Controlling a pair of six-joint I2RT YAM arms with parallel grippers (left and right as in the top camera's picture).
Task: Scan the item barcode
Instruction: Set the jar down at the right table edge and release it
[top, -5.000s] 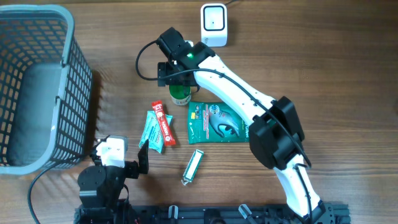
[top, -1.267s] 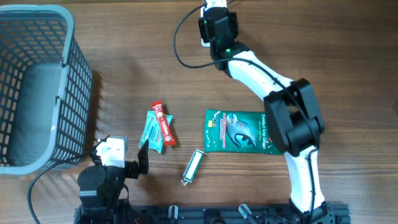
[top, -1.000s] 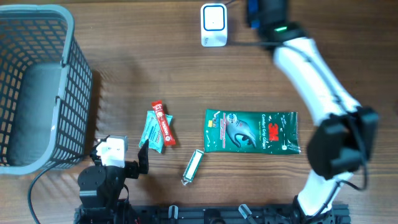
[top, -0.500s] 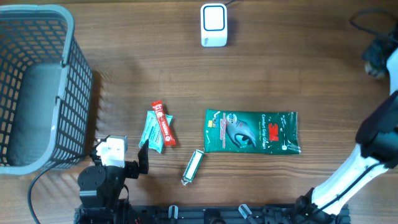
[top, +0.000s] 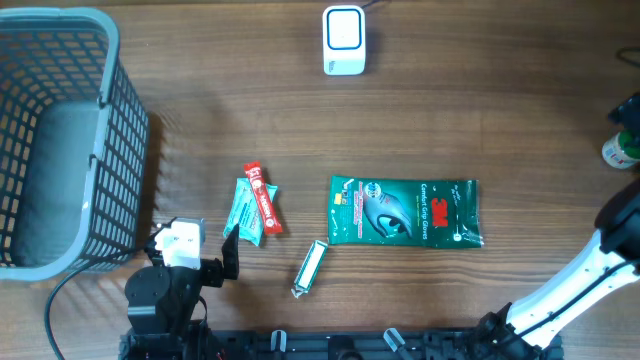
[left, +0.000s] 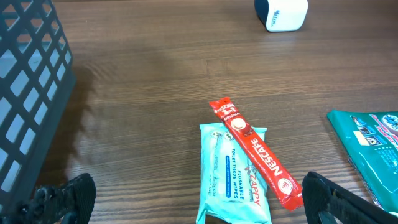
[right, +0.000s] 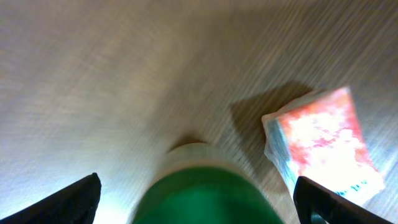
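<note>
Six goods, one scanner and one basket make up our count on the table (top: 500, 80).

**Progress**
- Right gripper (right: 199, 202): at the table's right edge, jaws spread wide. The green-topped bottle (top: 622, 152) sits between them with a gap on either side, so nothing is gripped.
- Left gripper (left: 198, 200): raised at the near edge, jaws wide apart, holding nothing.
- Scanner (top: 343, 40): at the far edge, upright, with nothing in front of its face.
- We take the bottle for the item in hand. It is well apart from the scanner, and we cannot tell whether its barcode has been read.
- We judge that the goods below are all left to scan, as they lie flat mid-table, near neither the scanner nor the basket:
  - green pack (top: 405, 211)
  - teal packet (top: 243, 212)
  - red stick (top: 262, 198), lying across the teal packet's edge
  - slim sachet (top: 311, 268), just beside the green pack's near corner
- A blurred red and white packet (right: 320, 140) lies close beside the bottle in the right wrist view. We cannot read it.

**Containers**
- Basket (top: 110, 100): grey mesh, at the left of the table. We see only its bare floor, with no goods inside.
- Bottle: cap on, contents not visible.
</note>
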